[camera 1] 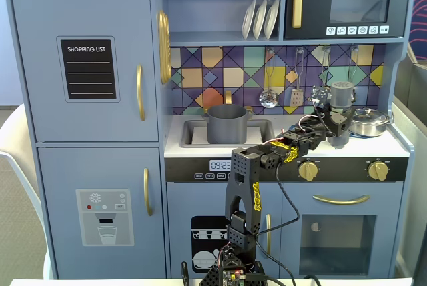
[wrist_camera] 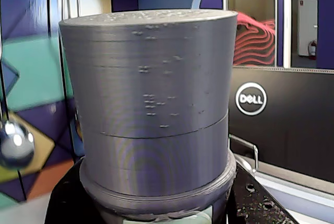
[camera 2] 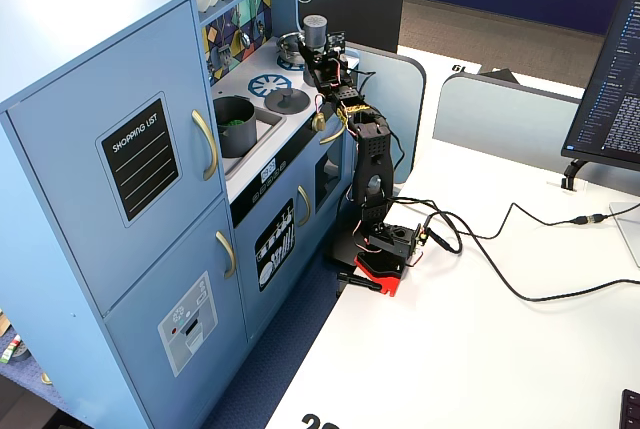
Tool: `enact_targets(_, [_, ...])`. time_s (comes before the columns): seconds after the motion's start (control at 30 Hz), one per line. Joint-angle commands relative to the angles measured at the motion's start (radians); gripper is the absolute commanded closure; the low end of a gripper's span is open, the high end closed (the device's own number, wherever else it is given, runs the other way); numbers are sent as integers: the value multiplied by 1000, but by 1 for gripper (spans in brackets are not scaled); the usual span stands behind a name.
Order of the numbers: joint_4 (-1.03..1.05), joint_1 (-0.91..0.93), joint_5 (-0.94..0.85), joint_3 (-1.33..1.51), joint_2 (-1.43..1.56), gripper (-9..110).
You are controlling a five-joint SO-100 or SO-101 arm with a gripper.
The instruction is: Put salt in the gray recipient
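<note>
The gripper [camera 1: 339, 118] is clamped on the salt [camera 1: 341, 94], holding it upright above the toy kitchen's counter [camera 1: 280, 147] at the right, near the steel pan [camera 1: 369, 121]. In the wrist view the shaker's cap [wrist_camera: 151, 104] fills the picture. The gray recipient [camera 1: 227, 123] sits in the sink well to the left. Likely best: carry it level leftward, clear the rim, then lower

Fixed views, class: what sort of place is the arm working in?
Probably an office with a toy kitchen set against a white desk; a Dell monitor stands behind it, and plates sit on its shelf.
</note>
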Motion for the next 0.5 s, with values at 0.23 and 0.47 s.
enact_targets(0.23, [508, -81, 540, -348, 307, 101])
enact_targets(0.47, [724, -230, 870, -383, 434, 101])
